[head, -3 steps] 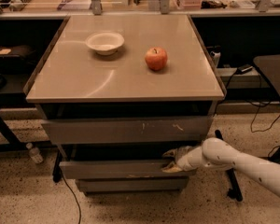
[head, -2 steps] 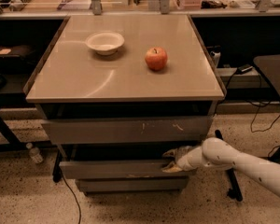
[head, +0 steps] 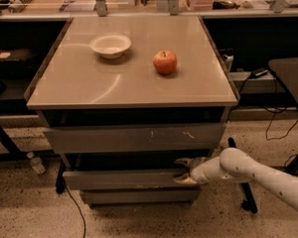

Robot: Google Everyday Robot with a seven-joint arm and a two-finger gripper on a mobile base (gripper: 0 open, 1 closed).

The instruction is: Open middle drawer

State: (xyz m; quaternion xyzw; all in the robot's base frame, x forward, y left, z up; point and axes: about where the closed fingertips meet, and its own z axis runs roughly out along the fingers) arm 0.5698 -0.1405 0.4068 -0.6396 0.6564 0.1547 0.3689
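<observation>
The middle drawer is a plain grey front under the wider scratched top drawer and above the narrowest bottom front. It stands out a little from the cabinet, with a dark gap above it. My gripper comes in from the lower right on a white arm. It sits at the right end of the middle drawer's front. One finger lies over the front's top edge and the other lies low on its face, so the fingers straddle the front but do not grip it yet.
On the cabinet's tan top stand a white bowl and a red apple. A dark table with cables stands at the right. A small bottle lies on the floor at the left. A cable runs under the cabinet.
</observation>
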